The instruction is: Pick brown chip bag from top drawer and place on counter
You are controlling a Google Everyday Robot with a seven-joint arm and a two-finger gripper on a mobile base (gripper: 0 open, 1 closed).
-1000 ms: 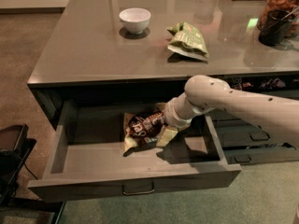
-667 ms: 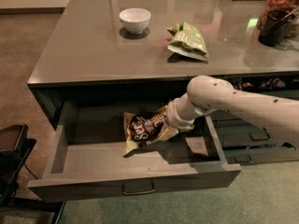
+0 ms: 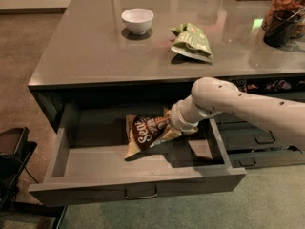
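Observation:
The top drawer (image 3: 95, 163) stands pulled open below the counter (image 3: 90, 56). The brown chip bag (image 3: 144, 135), dark brown with white lettering and tan ends, lies tilted on the drawer floor, with its shadow under it. My gripper (image 3: 170, 128) reaches into the drawer from the right and is shut on the bag's right end. The bag's lower left corner is still on the drawer floor. The beige arm (image 3: 238, 109) runs out to the right edge of the view.
On the counter are a white bowl (image 3: 137, 20), a green chip bag (image 3: 192, 42) and a dark jar (image 3: 286, 13) at the far right. Narrower stacked drawers (image 3: 257, 140) sit behind the arm at right. A black object (image 3: 12, 161) stands at the left on the floor.
My gripper has closed further on the brown chip bag. The bag has tilted more upright.

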